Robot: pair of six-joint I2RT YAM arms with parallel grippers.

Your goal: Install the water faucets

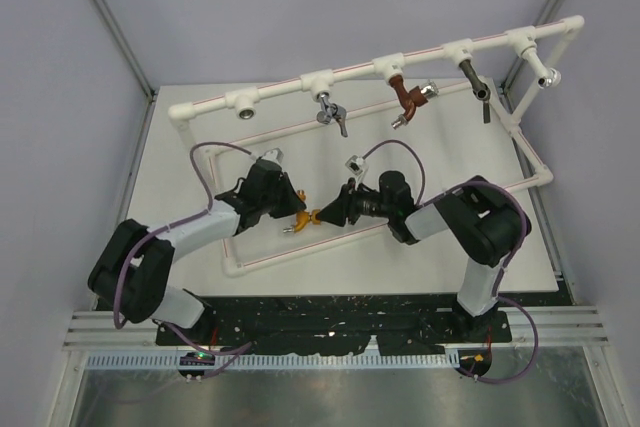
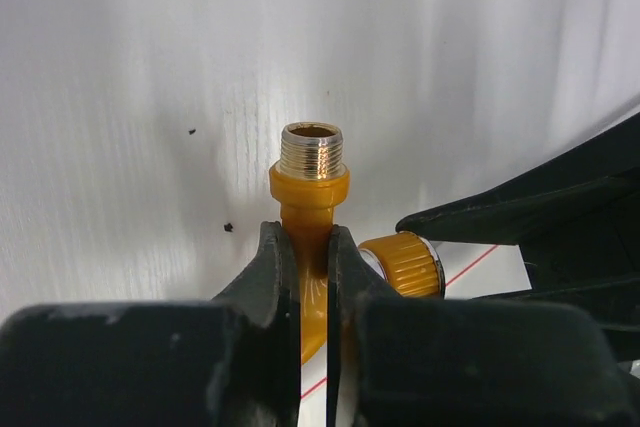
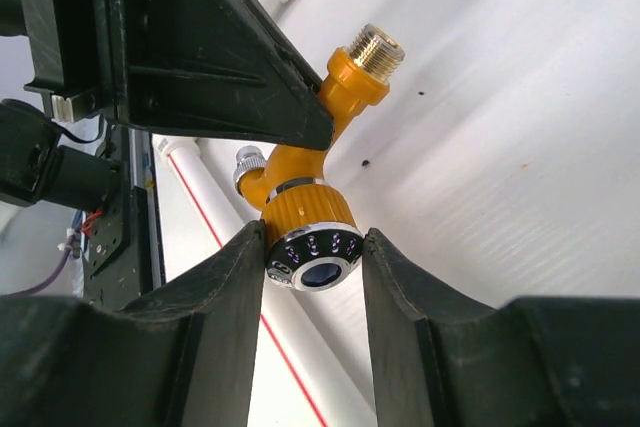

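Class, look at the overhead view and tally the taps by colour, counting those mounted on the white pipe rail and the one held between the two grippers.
Orange-yellow tap: 1
Silver tap: 1
Reddish-brown tap: 1
Dark grey tap: 1
White tap: 1
Total: 5

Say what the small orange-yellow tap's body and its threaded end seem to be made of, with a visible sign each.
Body of the orange-yellow tap: probably coated metal, possibly plastic; smooth, even satin colour. Its threaded end: bare brass-like metal; shiny golden ridges.
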